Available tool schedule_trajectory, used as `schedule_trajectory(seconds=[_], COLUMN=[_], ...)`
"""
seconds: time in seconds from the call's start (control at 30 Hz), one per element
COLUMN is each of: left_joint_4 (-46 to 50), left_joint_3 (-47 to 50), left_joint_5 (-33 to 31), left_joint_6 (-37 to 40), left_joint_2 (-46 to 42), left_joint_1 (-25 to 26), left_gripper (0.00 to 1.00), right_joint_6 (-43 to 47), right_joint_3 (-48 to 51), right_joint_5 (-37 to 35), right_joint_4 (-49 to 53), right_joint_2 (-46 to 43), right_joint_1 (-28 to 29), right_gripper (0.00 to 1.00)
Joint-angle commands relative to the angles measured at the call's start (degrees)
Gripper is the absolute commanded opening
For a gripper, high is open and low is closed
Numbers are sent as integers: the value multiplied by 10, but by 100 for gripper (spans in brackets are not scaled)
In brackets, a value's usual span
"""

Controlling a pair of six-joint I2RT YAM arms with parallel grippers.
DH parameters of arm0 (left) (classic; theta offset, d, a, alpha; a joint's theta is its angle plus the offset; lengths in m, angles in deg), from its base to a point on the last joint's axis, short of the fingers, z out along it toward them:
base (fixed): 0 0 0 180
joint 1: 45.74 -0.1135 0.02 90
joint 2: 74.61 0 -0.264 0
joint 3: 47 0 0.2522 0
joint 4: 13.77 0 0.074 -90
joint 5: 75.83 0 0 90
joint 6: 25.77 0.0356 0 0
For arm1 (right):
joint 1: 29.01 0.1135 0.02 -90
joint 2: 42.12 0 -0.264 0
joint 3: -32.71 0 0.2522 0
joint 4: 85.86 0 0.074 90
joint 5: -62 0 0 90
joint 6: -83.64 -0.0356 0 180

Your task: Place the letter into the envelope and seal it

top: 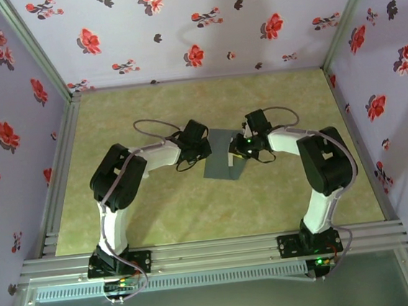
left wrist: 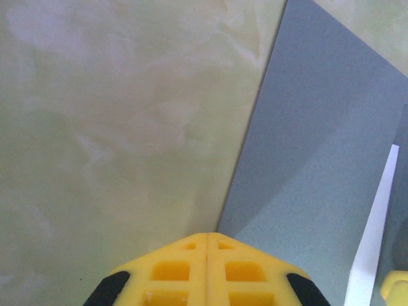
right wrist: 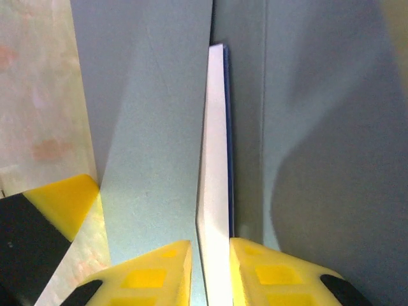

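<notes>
Standing edge-on in the narrowly parted right gripper (right wrist: 210, 248), the letter (right wrist: 217, 127), against the envelope (right wrist: 146, 127).

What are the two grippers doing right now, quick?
Left gripper: shut, at the envelope edge.
Right gripper: slightly open, the letter between its jaws.

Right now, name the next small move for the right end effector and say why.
Probably nudge the letter deeper into the envelope. The right end effector straddles the sheet with jaws slightly apart, and a long white edge shows between the envelope's grey panels, so it seems not fully in. The left end effector, shut, sits at the envelope's left edge.
</notes>
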State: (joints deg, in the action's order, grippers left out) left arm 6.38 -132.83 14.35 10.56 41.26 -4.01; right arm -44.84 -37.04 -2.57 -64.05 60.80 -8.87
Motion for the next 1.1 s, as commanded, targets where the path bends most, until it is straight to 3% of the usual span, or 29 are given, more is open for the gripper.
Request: schedule_trajectory(seconds=[0.0, 0.43, 1.07], left_joint_4=[42, 38, 36], left_joint_3=[21, 29, 32], left_joint_5=[11, 7, 13], left_joint_6=[-10, -21, -47], left_joint_2=[-3, -11, -10], left_joint_1=[7, 7, 7], left_gripper=[0, 0, 0], right_joint_6=[15, -5, -32], right_joint_3=[1, 6, -21], right_joint_5=[-23, -22, -11], right_joint_4=[33, 22, -2], right_joint_2=[-17, 3, 43], right_joint_1=[-5, -2, 39], right_gripper=[23, 6, 3])
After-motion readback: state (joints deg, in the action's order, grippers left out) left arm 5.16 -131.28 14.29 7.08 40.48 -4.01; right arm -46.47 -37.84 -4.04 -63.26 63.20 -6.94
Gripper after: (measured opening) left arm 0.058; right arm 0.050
